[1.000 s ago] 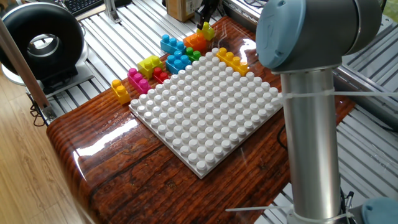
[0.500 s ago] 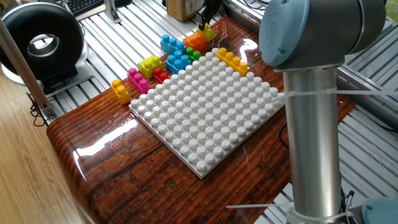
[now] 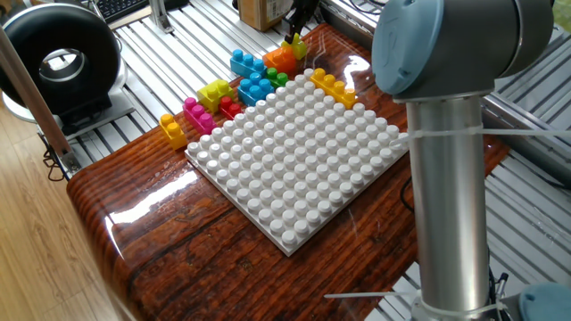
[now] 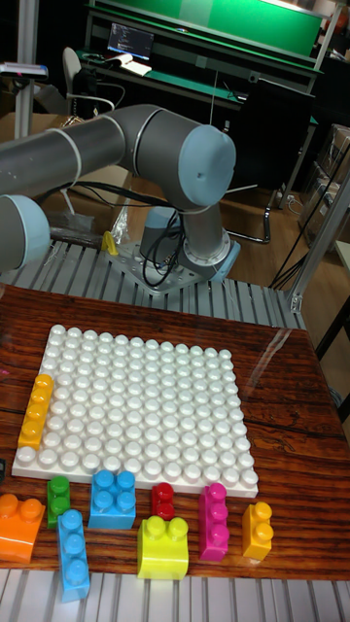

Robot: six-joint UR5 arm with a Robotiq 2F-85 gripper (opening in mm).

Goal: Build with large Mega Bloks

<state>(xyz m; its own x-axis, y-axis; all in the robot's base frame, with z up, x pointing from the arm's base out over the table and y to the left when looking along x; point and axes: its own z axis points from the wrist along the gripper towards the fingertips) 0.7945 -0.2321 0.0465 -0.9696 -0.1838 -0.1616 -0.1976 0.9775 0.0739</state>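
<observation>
At the far corner of the table my gripper (image 3: 298, 28) appears shut on a small yellow brick (image 3: 295, 43), which hangs tilted just above the orange brick (image 3: 280, 59) (image 4: 21, 525). A long yellow brick (image 3: 332, 86) (image 4: 36, 410) is pressed onto the edge of the white baseplate (image 3: 294, 160) (image 4: 146, 408). Loose along the adjacent side lie a blue brick (image 3: 247, 63) (image 4: 71, 554), a second blue brick (image 3: 256, 89) (image 4: 115, 498), and green (image 4: 58, 501), red (image 4: 162, 501), lime (image 3: 214, 93) (image 4: 163, 547), magenta (image 3: 198, 116) (image 4: 213, 522) and yellow (image 3: 173, 130) (image 4: 257, 530) bricks. The tall fixed view does not show the gripper.
The arm's grey upright link (image 3: 451, 205) stands at the near right and hides that side of the wooden table (image 3: 161, 232). A black round device (image 3: 61, 62) sits on the slatted metal bench to the left. A cardboard box (image 3: 259, 11) stands behind the bricks.
The arm's big elbow joint has shifted slightly to the right. The held yellow brick has barely moved, and the loose bricks lie where they were.
</observation>
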